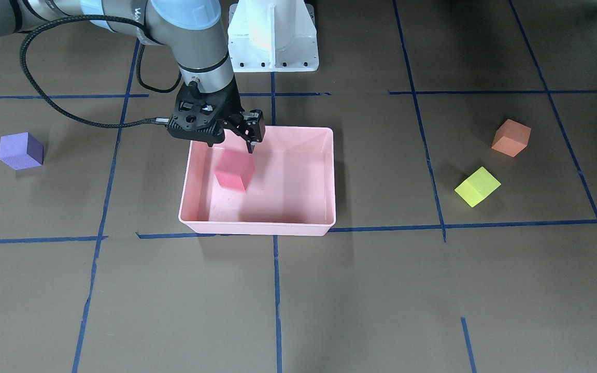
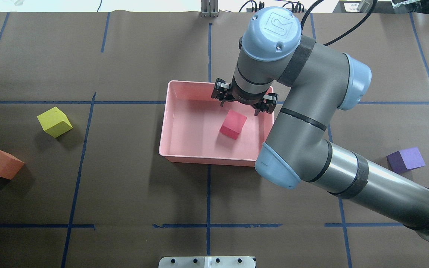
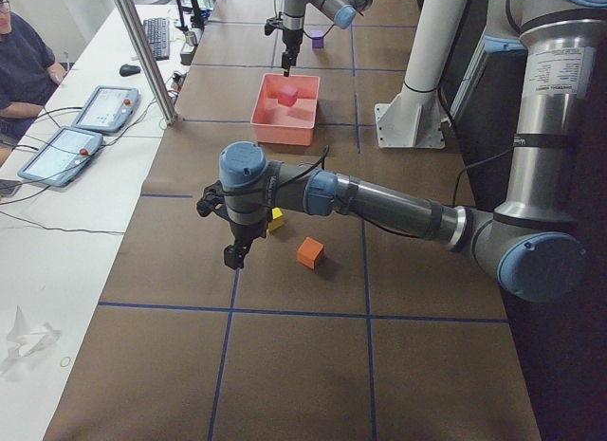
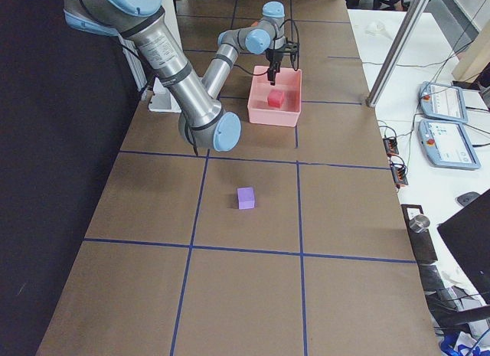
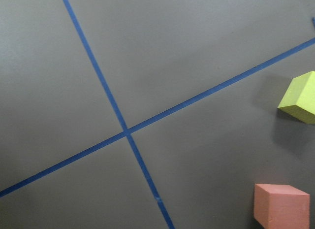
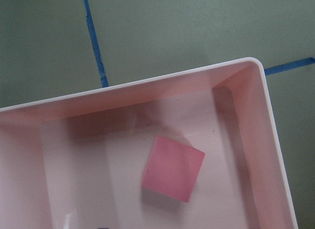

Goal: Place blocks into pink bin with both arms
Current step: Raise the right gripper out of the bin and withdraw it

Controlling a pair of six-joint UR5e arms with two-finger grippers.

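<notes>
The pink bin [image 1: 257,228] [image 2: 164,123] sits mid-table. The red block [image 1: 235,173] [image 2: 233,124] [image 6: 173,168] lies loose on its floor. My right gripper [image 1: 231,142] [image 2: 240,108] hangs open just above the block, fingers wide apart and holding nothing. The purple block [image 1: 20,151] [image 2: 406,159] lies on the table beside the right arm. The yellow block [image 1: 478,186] [image 2: 54,121] [image 5: 300,98] and the orange block [image 1: 511,138] [image 2: 2,163] [image 5: 281,203] lie on the left side. My left gripper [image 3: 232,254] hovers near them, seen only in the exterior left view; it is open.
The white pedestal base [image 1: 272,36] stands behind the bin. Blue tape lines cross the brown table. An operator [image 3: 24,66] sits at a side bench with tablets [image 3: 81,128], and a metal post [image 3: 142,52] rises at the table's far edge.
</notes>
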